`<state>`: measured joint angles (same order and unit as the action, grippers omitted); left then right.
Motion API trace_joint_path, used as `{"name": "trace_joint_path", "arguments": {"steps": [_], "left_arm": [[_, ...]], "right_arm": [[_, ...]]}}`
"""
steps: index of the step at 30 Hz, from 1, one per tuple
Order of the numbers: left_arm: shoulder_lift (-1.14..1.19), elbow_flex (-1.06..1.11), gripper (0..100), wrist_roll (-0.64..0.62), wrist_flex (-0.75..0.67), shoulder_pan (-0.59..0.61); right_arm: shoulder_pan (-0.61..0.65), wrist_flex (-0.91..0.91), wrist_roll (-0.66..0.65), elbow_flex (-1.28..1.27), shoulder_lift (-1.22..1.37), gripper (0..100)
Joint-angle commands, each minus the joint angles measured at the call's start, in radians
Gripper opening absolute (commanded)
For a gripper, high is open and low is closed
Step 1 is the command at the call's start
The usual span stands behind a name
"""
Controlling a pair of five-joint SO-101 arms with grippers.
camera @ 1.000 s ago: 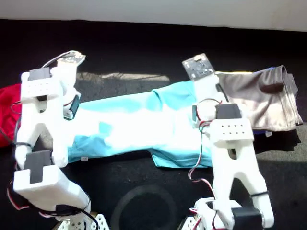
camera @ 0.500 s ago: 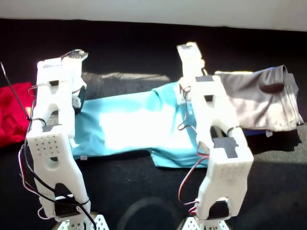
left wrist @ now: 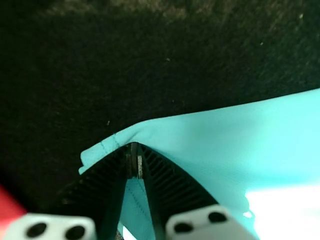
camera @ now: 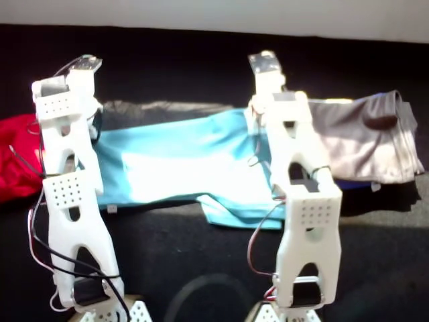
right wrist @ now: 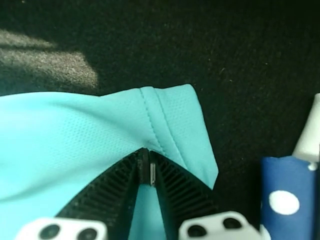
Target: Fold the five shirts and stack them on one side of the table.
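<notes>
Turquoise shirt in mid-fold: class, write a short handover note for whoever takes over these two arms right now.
Left gripper: shut on a far corner of the turquoise shirt. Right gripper: shut on its other far corner.
The shirt lies spread across the table.
Done: grey shirt folded at one end, apparently over a dotted blue one.
Left: fold the turquoise, then the crumpled red shirt at the other end; stack all.

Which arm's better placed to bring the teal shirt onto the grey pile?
Right, likely: right arm, jaws shut on the teal shirt, is beside the grey pile; left arm holds the opposite end.
</notes>
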<state>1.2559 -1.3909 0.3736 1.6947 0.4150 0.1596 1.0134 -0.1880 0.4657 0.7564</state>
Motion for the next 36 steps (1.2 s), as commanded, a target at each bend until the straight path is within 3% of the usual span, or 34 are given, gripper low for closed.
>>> {"name": "trace_joint_path", "arguments": {"steps": [1,8,24,36], "left_arm": [[-0.022,-0.104,1,0.009,0.029,0.059],[-0.047,-0.114,1,0.011,0.046,0.091],[-0.096,-0.114,1,-0.083,0.040,-0.079],[0.068,-0.119,1,-0.084,-0.069,0.090]], "right_arm": [[-0.036,0.107,0.008,0.140,-0.007,2.6],[-0.002,0.271,0.011,0.387,-0.002,2.6],[0.073,0.209,0.005,0.424,0.111,2.6],[-0.002,0.131,0.005,0.426,0.236,2.6]]}}
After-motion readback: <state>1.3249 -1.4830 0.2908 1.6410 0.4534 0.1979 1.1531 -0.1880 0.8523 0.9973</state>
